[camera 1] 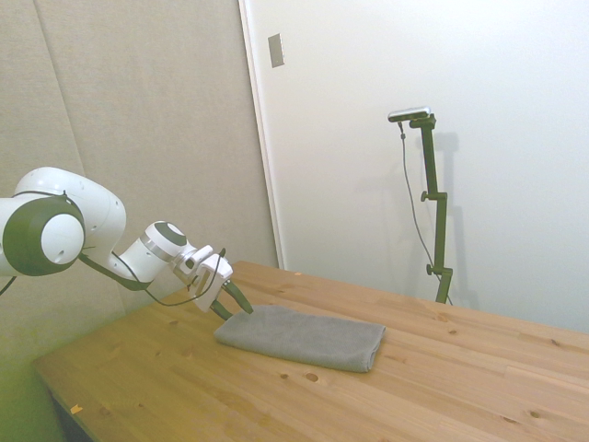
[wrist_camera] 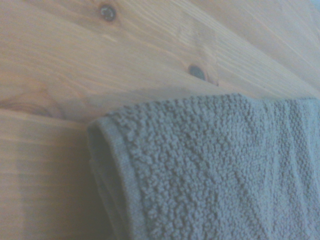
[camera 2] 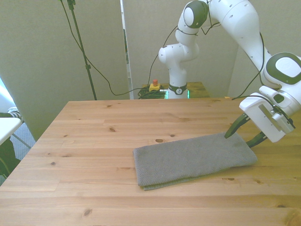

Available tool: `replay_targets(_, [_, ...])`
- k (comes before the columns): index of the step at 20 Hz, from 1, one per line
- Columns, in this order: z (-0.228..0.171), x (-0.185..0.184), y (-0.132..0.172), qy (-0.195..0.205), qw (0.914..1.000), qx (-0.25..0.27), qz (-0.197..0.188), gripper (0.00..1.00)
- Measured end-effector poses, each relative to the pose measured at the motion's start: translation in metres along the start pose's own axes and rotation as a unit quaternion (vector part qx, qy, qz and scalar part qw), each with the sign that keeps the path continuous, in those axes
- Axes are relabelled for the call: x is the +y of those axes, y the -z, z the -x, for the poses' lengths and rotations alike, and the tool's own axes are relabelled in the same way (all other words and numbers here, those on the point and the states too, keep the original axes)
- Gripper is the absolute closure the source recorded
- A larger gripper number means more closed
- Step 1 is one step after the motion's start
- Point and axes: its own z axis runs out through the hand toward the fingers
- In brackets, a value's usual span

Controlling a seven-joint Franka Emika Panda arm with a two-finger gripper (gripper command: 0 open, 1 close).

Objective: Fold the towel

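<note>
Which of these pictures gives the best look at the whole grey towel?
The front view: the towel lies there in full, every edge visible, with the hand open at its end on the front view's right. The side view shows it whole but foreshortened and smaller. The wrist view shows only one corner, close up and layered.

Wooden table (camera 2: 84, 141), yellow box with red button (camera 2: 154, 86) behind it

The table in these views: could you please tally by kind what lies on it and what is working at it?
Towel, grey, lying folded in layers on the table: 1
Gripper, open, at the towel's end by the front view's right: 1
Total: 2
</note>
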Motion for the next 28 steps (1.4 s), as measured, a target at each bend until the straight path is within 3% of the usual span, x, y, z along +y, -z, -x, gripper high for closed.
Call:
replay_targets(8, [0.004, 0.004, 0.003, 0.006, 0.9995, -0.003, -0.032, 1.0])
replay_targets(19, [0.012, 0.004, 0.001, 0.012, 0.9989, -0.009, -0.044, 1.0])
replay_targets(28, [-0.002, 0.018, 0.005, -0.006, 0.9983, -0.024, -0.053, 1.0])
